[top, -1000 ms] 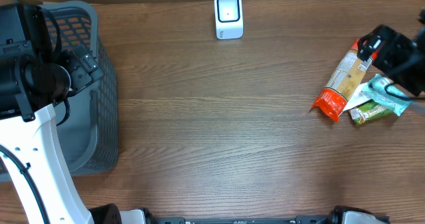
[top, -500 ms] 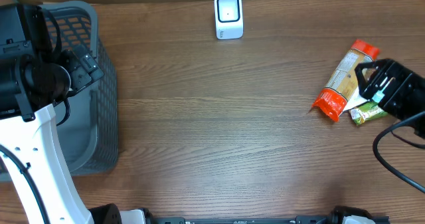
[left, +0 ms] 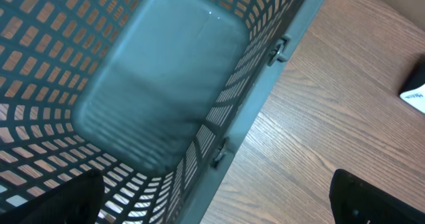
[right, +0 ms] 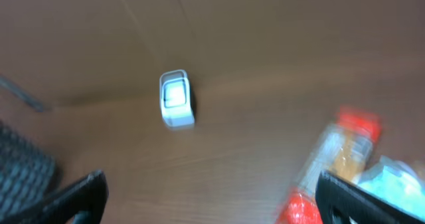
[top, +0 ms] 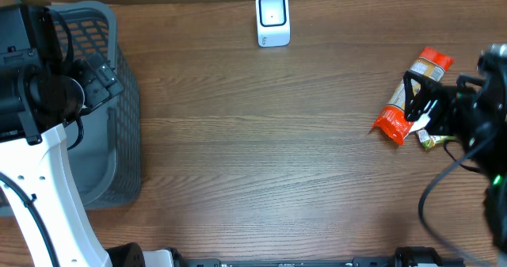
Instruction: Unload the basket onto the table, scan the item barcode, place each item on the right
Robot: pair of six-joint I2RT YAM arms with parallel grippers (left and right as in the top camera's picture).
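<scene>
right gripper [top: 420, 99]: spread, over packet [top: 394, 121], contact unclear | left gripper [left: 226, 199]: spread, empty

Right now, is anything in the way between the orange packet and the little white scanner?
No, nothing I can see. Only the wooden table lies between the orange packet and the white scanner at the far edge.
</scene>
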